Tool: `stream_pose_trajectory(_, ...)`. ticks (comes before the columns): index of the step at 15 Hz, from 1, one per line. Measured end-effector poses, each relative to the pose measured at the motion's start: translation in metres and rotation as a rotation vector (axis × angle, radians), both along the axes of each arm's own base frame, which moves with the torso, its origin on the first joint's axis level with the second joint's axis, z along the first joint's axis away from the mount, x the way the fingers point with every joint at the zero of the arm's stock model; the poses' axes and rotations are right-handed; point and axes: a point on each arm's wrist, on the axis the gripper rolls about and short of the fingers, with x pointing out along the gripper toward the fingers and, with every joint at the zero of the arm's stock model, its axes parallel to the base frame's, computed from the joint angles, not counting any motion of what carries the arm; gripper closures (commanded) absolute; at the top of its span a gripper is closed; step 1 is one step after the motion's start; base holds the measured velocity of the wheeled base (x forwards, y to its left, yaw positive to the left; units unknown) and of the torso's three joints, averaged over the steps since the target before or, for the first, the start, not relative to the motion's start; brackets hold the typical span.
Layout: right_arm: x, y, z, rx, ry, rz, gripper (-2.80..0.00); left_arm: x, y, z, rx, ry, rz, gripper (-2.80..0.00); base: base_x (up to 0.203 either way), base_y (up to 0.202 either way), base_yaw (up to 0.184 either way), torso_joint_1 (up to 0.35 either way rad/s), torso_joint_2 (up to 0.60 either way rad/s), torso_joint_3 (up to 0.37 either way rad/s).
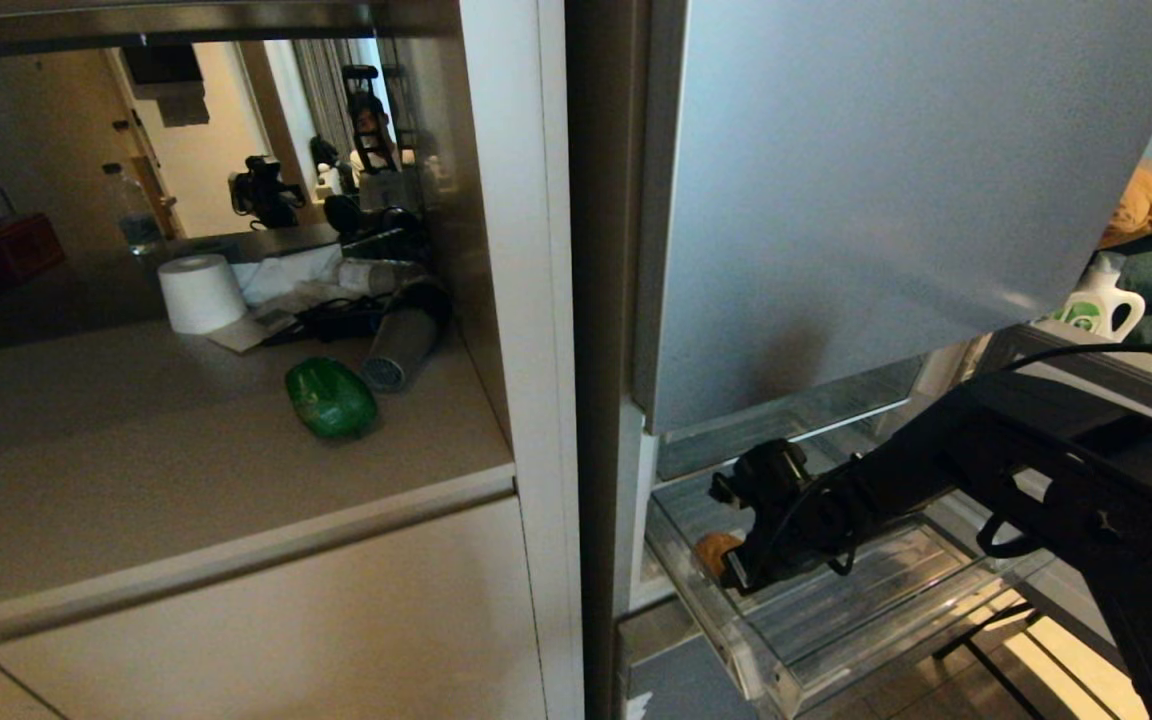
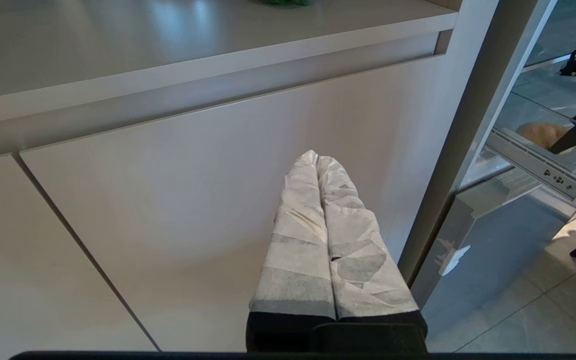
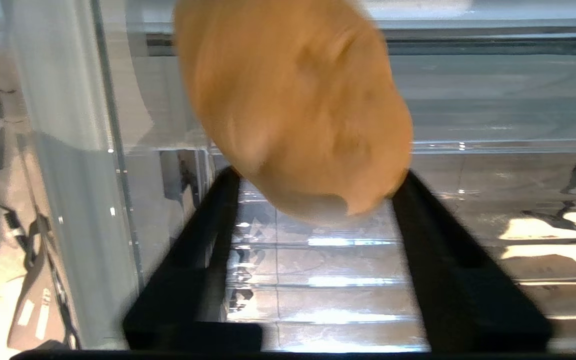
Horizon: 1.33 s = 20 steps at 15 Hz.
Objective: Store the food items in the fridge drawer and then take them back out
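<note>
Low in the right half of the head view, the right arm reaches from the right edge into the open fridge drawer (image 1: 836,610), a clear plastic bin with a ribbed floor pulled out below the tall silver fridge door (image 1: 886,170). The right gripper (image 1: 731,565) sits at the drawer's left end, against the tan-brown potato (image 1: 714,550), which lies on the drawer floor close to the left wall. In the right wrist view the potato (image 3: 293,110) fills the upper centre of the frame, and the two black fingers (image 3: 203,240) stand on either side of its near end, partly spread, their tips at its sides. Whether they already press on it cannot be told.

The green bell pepper (image 1: 330,398) lies on the beige counter (image 1: 136,460) in the left half of the head view, well apart from the drawer, near a grey cylinder (image 1: 402,350) and a roll of white paper (image 1: 200,292).

The left gripper (image 2: 318,165) shows only in the left wrist view, lower centre, in front of a beige cabinet door (image 2: 168,200). Its two paper-wrapped fingers (image 2: 298,220) are pressed together with nothing between them.
</note>
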Motion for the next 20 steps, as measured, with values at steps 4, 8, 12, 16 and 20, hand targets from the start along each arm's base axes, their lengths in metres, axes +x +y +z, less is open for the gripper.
stream_pose_trajectory(4, -0.002, -0.001, -0.001, -0.019, 0.004, -0.009, 0.0, 0.0, 0.0, 0.0, 0.0, 0.0, 0.0, 0.0, 0.0, 0.0, 0.0, 0.0, 0.0, 0.0)
stream_pose_trajectory(8, -0.003, 0.0, -0.001, -0.02, 0.004, -0.008, 0.0, 0.0, 0.0, 0.0, 0.0, 0.0, 0.0, 0.0, 0.0, 0.0, 0.0, 0.0, 0.0, 0.0)
stream_pose_trajectory(12, -0.011, -0.003, 0.017, -0.01, -0.018, -0.01, 0.0, 0.0, 0.0, 0.0, 0.0, 0.0, -0.001, 0.0, 0.0, 0.0, 0.0, 0.0, 0.0, 0.0)
stream_pose_trajectory(16, -0.007, -0.002, 0.034, 0.019, -0.097, -0.006, 0.0, 0.0, 0.0, 0.0, 0.0, 0.0, 0.0, 0.0, 0.0, 0.0, 0.0, 0.0, 0.0, 0.0)
stream_pose_trajectory(20, -0.004, 0.002, 0.034, 0.04, -0.157, 0.0, -2.8, 0.0, 0.0, 0.0, 0.0, 0.0, 0.0, 0.0, 0.0, 0.0, 0.0, 0.0, 0.0, 0.0)
